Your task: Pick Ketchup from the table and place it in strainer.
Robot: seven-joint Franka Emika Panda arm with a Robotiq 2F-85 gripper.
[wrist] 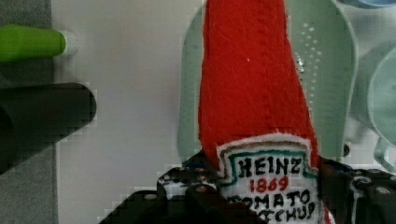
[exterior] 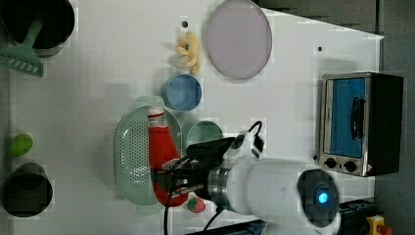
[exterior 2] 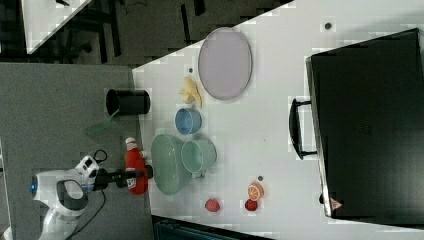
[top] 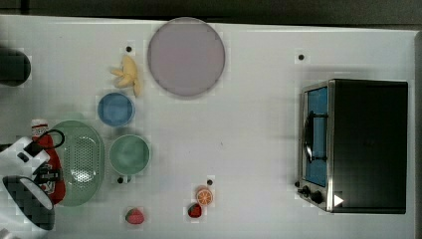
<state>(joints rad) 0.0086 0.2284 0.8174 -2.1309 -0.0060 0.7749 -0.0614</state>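
Ketchup (wrist: pixel 254 93) fills the wrist view, its labelled lower body clamped between the two sides of the pincer (wrist: pixel 266 196), red neck running away from the wrist with the pale green strainer (wrist: pixel 338 70) behind it. So the pincer is closed on the bottle, which is off the bench (top: pixel 259 129).

Largest first: a black toaster oven (top: pixel 366 144) sits at the top view's right, a grey round plate (top: pixel 185 56) near its upper edge. The strainer (top: pixel 79 162) lies at the top view's left, long axis running up and down the picture. Just beside it stand a green cup (top: pixel 129 154) and a blue cup (top: pixel 116 109), with a peeled banana (top: pixel 128 74) above them. Smallest are an orange slice (top: pixel 204 196) and two strawberries (top: pixel 135 216) along the top view's lower edge.

What the coming move turns on: in the left view the ketchup (exterior: pixel 164 152) hangs roughly parallel to the strainer's long axis, over its rim on the cup side. In the right view, though, the ketchup (exterior 2: pixel 135 167) appears on the strainer's far side from the cups, so how far it overlaps the bowl is hard to judge. It probably needs no further centring over the perforated bottom before being let go.
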